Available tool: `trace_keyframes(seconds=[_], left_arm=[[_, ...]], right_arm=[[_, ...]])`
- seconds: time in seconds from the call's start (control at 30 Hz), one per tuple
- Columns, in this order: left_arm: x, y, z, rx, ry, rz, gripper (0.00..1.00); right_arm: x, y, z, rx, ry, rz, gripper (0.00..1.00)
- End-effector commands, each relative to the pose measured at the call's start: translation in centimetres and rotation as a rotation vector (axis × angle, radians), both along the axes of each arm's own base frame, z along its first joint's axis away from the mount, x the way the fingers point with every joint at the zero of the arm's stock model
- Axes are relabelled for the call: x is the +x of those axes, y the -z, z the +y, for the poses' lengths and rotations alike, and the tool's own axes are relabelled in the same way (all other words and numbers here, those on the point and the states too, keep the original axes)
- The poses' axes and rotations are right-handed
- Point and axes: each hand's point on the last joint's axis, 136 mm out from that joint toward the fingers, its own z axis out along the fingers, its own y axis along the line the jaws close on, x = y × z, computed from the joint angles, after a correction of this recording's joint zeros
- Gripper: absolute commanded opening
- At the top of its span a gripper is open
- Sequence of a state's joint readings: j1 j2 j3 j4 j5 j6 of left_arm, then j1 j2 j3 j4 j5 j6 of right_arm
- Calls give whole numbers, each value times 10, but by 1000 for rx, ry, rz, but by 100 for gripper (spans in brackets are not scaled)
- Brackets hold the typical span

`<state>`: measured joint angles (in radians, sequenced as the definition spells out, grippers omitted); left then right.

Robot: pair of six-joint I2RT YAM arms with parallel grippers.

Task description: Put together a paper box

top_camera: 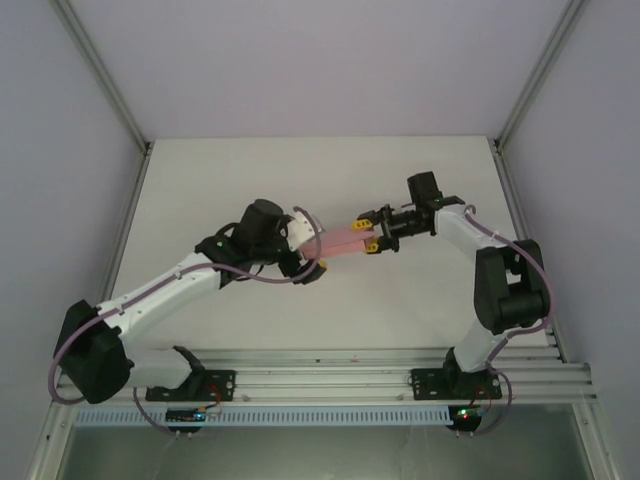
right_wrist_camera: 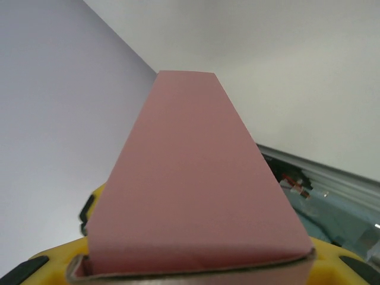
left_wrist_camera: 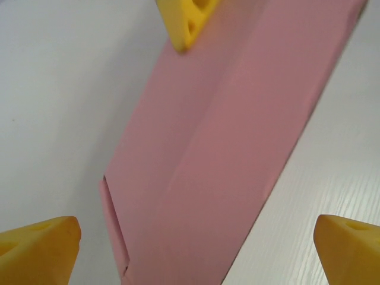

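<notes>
The paper box [top_camera: 345,240] is a long pink sleeve held above the white table [top_camera: 250,180] between the two arms. My right gripper [top_camera: 368,231] is shut on its right end. In the right wrist view the paper box [right_wrist_camera: 190,178] runs straight out from my right gripper [right_wrist_camera: 190,270], with yellow fingers [right_wrist_camera: 338,264] on both sides. My left gripper [top_camera: 315,250] stands open at the box's left end. In the left wrist view the paper box [left_wrist_camera: 225,142] crosses between the widely spread yellow fingertips [left_wrist_camera: 41,246] of my left gripper [left_wrist_camera: 196,252], apart from both. A right fingertip [left_wrist_camera: 187,21] presses its far end.
An aluminium rail [top_camera: 320,375] runs along the table's near edge, where both arm bases are bolted. Metal frame posts [top_camera: 105,75] and pale walls close in the left, right and back sides. The rail [right_wrist_camera: 332,184] also appears behind the box.
</notes>
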<state>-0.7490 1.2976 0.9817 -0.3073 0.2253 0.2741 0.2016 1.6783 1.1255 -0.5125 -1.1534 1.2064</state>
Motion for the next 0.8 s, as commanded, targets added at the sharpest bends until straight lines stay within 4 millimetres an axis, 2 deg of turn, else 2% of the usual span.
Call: trace_keyframes(seconds=[0.0,0.13,0.33,0.47,0.6,0.67,0.7,0.77], left_arm=[[-7,-4,-2,77,102,-39,100],[6,-1,-6,86,85,-94,100],[7,10,-17,123,134,-46,99],[8,8,-21,122,150,-50,83],[10,0,-22,99,158,-94,61],[11,0,-22,102,158,-100,57],[11,-1,-23,102,160,-100,53],[9,-2,-23,105,171,-97,47]], right_arm=[[-14,-1,-5,21,-16,128,41],[-17,-10,1,53,-41,118,41],[-21,-15,7,60,-45,146,43],[-20,-21,11,79,-44,145,44],[-21,-22,13,84,-43,148,44],[-20,-26,13,87,-37,131,46],[-19,-28,14,85,-38,117,51],[-22,-31,13,90,-47,113,52]])
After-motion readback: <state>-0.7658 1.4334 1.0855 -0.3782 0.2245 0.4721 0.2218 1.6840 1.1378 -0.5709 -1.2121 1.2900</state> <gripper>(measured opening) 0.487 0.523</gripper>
